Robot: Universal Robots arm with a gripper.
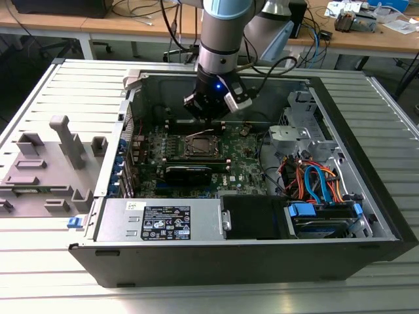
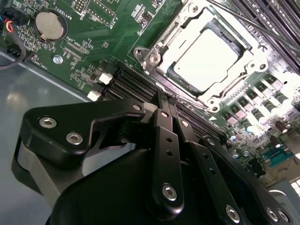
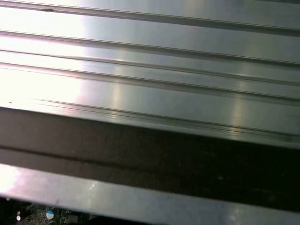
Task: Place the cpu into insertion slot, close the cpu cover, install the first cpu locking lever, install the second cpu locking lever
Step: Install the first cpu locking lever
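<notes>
The cpu (image 2: 206, 58) is sitting in the insertion slot (image 2: 157, 49), framed by the cpu cover (image 2: 253, 51), inside the open computer case (image 1: 366, 216). The gripper (image 1: 208, 111) is hovering above; its jaws are shut.

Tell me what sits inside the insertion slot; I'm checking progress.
The cpu lies inside the insertion slot, its silvery top showing through the cpu cover. The contacts beneath are hidden.

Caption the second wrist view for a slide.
Gripper poised beside the insertion slot, where the cpu sits framed by the cpu cover on the green motherboard.
</notes>
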